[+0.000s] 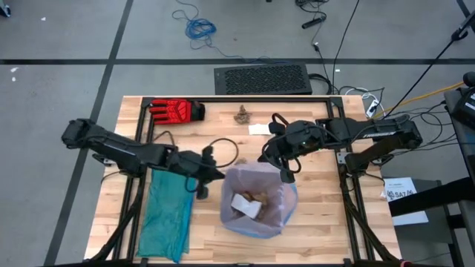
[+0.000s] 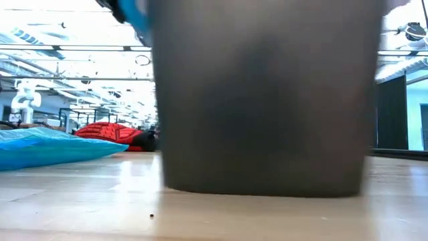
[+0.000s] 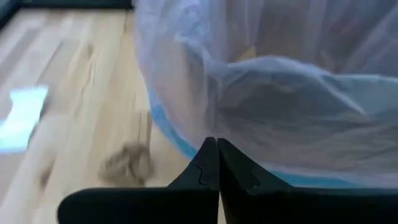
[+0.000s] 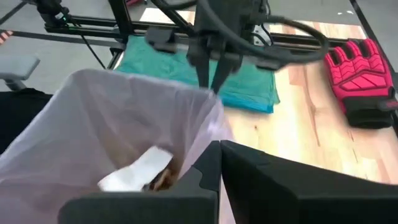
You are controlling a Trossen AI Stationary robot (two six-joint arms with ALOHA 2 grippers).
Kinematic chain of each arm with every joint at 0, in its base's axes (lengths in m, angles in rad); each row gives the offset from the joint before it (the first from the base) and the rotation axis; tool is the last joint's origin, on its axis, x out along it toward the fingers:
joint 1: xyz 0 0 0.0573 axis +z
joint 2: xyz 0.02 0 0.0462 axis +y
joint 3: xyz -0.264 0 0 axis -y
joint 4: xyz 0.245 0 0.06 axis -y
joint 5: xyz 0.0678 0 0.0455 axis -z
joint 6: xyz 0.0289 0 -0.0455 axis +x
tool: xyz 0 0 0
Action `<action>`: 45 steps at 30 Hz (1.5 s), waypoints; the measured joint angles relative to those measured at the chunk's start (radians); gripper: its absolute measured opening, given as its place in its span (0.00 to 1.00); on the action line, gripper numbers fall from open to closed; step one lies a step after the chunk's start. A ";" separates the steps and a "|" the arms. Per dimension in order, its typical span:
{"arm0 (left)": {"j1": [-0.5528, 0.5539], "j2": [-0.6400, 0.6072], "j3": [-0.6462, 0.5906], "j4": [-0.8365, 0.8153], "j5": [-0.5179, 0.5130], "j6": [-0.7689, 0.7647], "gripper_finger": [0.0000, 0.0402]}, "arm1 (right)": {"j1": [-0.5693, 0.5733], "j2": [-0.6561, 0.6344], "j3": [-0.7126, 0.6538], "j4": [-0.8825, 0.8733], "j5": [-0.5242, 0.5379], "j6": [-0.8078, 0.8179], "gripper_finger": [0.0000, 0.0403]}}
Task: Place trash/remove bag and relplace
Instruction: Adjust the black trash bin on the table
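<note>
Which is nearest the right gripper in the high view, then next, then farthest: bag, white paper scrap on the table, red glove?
From the right gripper:
1. The bag, right at the gripper, at its near rim.
2. The white paper scrap, a little beyond, toward the table's far edge.
3. The red glove, farthest, at the far-left corner.

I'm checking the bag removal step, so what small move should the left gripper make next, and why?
Probably move the left gripper away from the bin, toward the red glove. The left gripper is shut but empty, and the right gripper is shut at the rim of the bag, which holds trash and still sits in the bin.
</note>
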State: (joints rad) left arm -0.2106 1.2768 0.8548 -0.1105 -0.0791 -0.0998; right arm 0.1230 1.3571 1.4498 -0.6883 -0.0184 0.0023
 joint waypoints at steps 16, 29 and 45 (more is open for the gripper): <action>0.149 0.114 0.008 0.135 -0.099 0.175 0.00 | -0.006 -0.007 0.000 -0.083 0.040 0.049 0.00; 0.678 0.083 -0.037 0.066 0.162 0.350 0.00 | -0.012 -0.011 0.000 -0.115 0.160 0.140 0.00; 0.984 0.080 -0.035 0.104 0.448 0.346 0.00 | 0.050 0.101 0.000 -0.086 -0.200 0.347 0.00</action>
State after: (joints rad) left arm 0.7735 1.3571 0.8200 -0.0062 0.3685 0.2462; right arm 0.1734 1.4580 1.4498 -0.7739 -0.2187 0.3496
